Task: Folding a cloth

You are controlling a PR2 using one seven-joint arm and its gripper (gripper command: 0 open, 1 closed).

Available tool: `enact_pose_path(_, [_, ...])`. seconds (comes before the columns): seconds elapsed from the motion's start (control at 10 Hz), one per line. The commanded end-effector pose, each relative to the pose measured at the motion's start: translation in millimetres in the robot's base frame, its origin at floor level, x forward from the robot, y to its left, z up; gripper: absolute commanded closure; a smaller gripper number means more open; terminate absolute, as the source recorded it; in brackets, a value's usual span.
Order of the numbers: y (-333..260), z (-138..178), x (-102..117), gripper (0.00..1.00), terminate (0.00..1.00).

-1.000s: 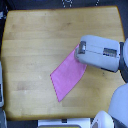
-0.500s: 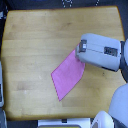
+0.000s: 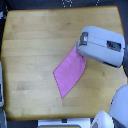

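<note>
The pink-magenta cloth (image 3: pixel 70 71) is held at its upper end by my gripper and rises from the wooden table (image 3: pixel 35 45) there, slanted from its lower corner near the middle up toward the exterior view's right. My gripper's grey-white housing (image 3: pixel 100 46) hangs over the cloth's upper right corner and covers it. The fingertips hold the fabric.
A round white part of the robot (image 3: pixel 120 107) fills the lower right corner of the exterior view. Dark surroundings border the table's top and left edges.
The gripper has shifted slightly up in the exterior view, still over the cloth's upper corner. The cloth's visible outline has changed a little.
</note>
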Motion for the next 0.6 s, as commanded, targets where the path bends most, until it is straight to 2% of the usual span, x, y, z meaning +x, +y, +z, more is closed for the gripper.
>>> enact_pose_path(0.0, [10, 75, -16, 1.00, 0.00])
enact_pose_path(0.1, [12, 78, -22, 1.00, 0.00])
enact_pose_path(0.3, [30, 76, -60, 1.00, 0.00])
enact_pose_path(0.4, [36, 75, -64, 1.00, 0.00])
enact_pose_path(0.5, [60, 64, -82, 1.00, 0.00])
